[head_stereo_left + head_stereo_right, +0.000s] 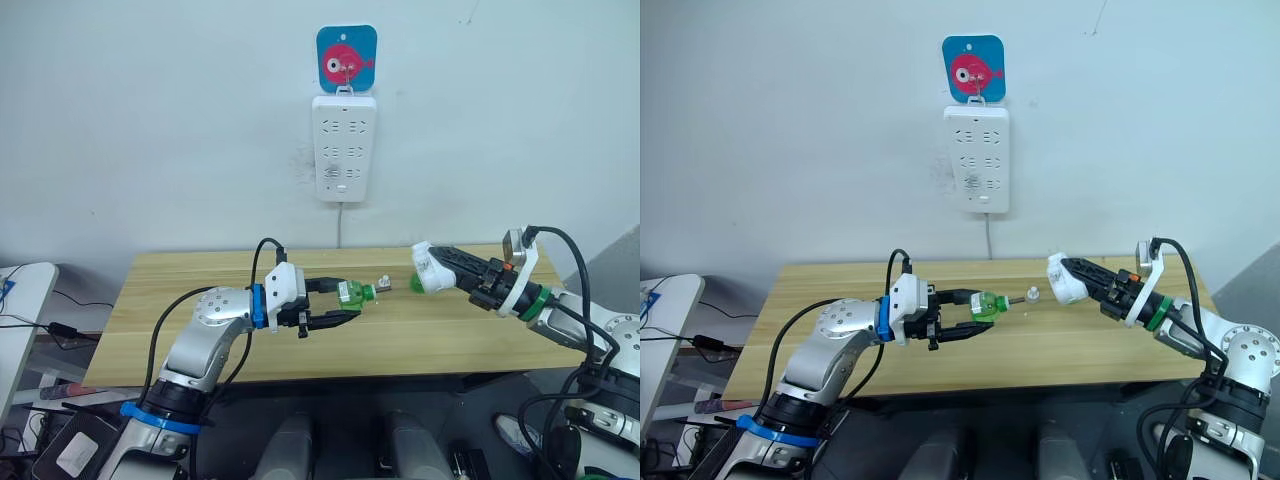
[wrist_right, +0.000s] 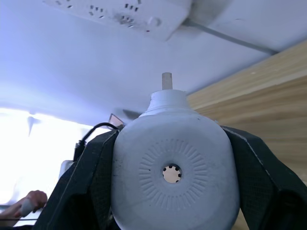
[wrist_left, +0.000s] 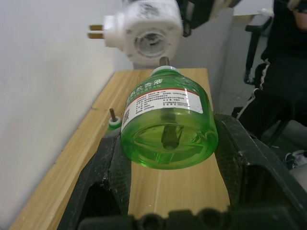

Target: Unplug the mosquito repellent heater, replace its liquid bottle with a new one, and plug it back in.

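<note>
The left jaws [image 1: 343, 305] grip a green bottle [image 1: 349, 292]. The right jaws [image 1: 424, 267] grip the heater [image 1: 430, 270]. Both hang above the table [image 1: 420, 340], with a gap between them.

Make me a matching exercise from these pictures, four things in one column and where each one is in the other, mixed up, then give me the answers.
Things:
1. green liquid bottle
2. mosquito repellent heater
3. white power strip
4. small cap

Places:
A. hanging on the wall under a blue fish hook
B. held in the right gripper
C. lying on the wooden table
D. held in the left gripper

Pairs: 1-D, 2-B, 3-A, 4-C
</note>
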